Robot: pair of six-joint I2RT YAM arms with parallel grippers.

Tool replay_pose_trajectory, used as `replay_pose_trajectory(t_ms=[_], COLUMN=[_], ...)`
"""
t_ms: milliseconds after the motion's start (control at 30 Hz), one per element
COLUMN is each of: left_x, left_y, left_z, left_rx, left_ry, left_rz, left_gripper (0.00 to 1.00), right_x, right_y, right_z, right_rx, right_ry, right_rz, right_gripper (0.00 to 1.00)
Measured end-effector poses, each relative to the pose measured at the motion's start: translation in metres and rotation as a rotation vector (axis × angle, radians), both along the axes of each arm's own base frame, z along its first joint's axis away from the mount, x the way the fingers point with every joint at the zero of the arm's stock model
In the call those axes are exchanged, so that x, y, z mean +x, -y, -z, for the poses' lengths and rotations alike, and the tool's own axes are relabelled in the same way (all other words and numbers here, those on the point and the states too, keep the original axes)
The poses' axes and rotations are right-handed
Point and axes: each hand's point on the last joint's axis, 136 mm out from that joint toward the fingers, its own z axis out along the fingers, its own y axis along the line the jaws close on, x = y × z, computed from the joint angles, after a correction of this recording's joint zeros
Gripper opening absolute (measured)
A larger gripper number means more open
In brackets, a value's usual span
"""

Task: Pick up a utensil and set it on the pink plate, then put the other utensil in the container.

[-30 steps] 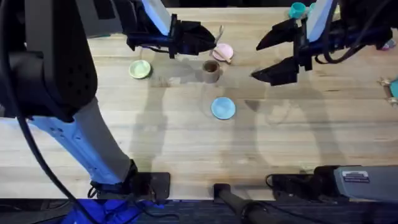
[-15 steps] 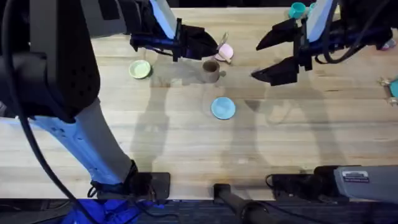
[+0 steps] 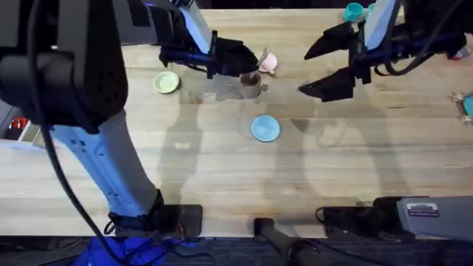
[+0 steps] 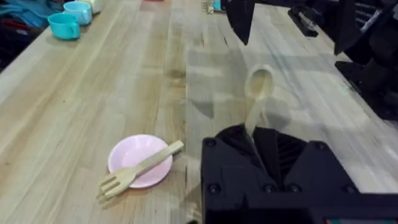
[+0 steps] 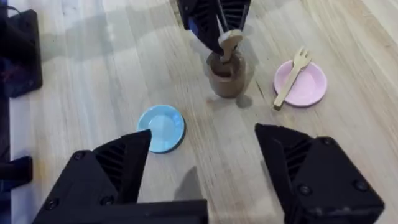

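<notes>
Lowered since a second ago, the left end effector [image 3: 247, 63] now hangs right above the container [image 5: 226, 76], clamped on the spoon [image 4: 257, 99], whose bowl end hangs over the cup's mouth. Just beyond it, the fork [image 4: 140, 168] lies across the pink plate [image 4: 124, 157]. Nearer the right end effector [image 5: 202, 163], whose jaws are spread wide, sits a light blue plate [image 5: 161, 127] on the table [image 3: 222, 170].

- fork [image 4: 140, 168]: pale wood
- spoon [image 4: 257, 93]: pale wood, same tone as fork
- plate [image 4: 140, 161] under fork: pale pink
- cup [image 5: 226, 74]: tan-brown, dark inside
- second plate [image 5: 161, 127]: light blue
- third plate [image 3: 166, 82]: yellow-green
- table [image 3: 222, 170]: light wood, plank stripes
- both grippers [image 4: 261, 149] [image 5: 205, 162]: black
</notes>
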Motion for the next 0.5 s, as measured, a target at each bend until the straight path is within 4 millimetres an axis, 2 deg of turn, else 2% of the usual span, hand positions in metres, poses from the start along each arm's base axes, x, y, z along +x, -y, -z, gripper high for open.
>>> replay_pose_trajectory(t_ms=[500], left_x=[-0.001], left_y=[0.0], left_z=[0.017], left_rx=[-0.017], left_ry=[-0.042], left_rz=[0.007], left_gripper=[0.041], right_x=[0.0], right_y=[0.0], right_z=[0.0], right_rx=[0.0], right_ry=[0.0], right_rz=[0.0], right_gripper=[0.997])
